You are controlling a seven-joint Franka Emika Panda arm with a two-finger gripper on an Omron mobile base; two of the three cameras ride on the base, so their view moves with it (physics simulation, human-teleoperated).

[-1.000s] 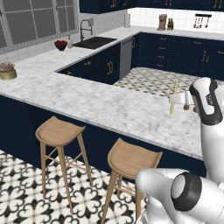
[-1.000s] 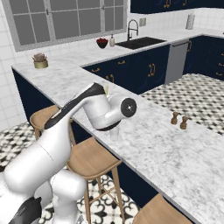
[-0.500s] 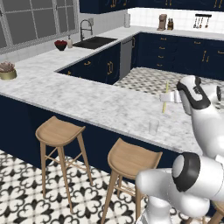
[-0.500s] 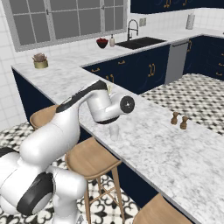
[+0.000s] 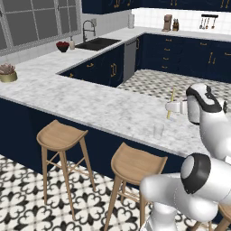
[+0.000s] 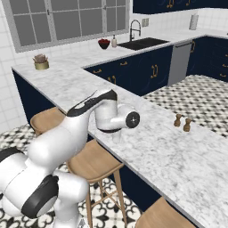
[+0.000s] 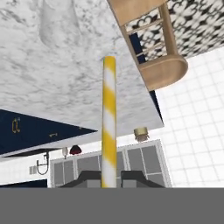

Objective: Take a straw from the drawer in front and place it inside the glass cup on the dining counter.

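Observation:
A yellow-and-white striped straw (image 5: 171, 101) stands almost upright in my gripper (image 5: 171, 107), which is shut on it, a little above the dining counter (image 5: 99, 106). The glass cup (image 5: 158, 131) stands near the counter's front edge, just left of and below the straw's lower end. In the hand view the straw (image 7: 109, 122) runs up from between my fingertips (image 7: 108, 178) over the marble (image 7: 52, 83), and the glass cup (image 7: 57, 24) shows faintly at the upper left. The drawer is out of view.
Two wooden bar stools (image 5: 61, 135) (image 5: 135, 164) stand under the counter's front. Salt and pepper shakers (image 6: 183, 123) sit further along the marble. A small potted plant (image 5: 7, 72) is at the far left end, and a sink (image 5: 97, 43) lies beyond.
My hand has carried the straw left and nearer the counter's front edge, closer to the glass cup, and the arm has swung with it. The grip stays shut.

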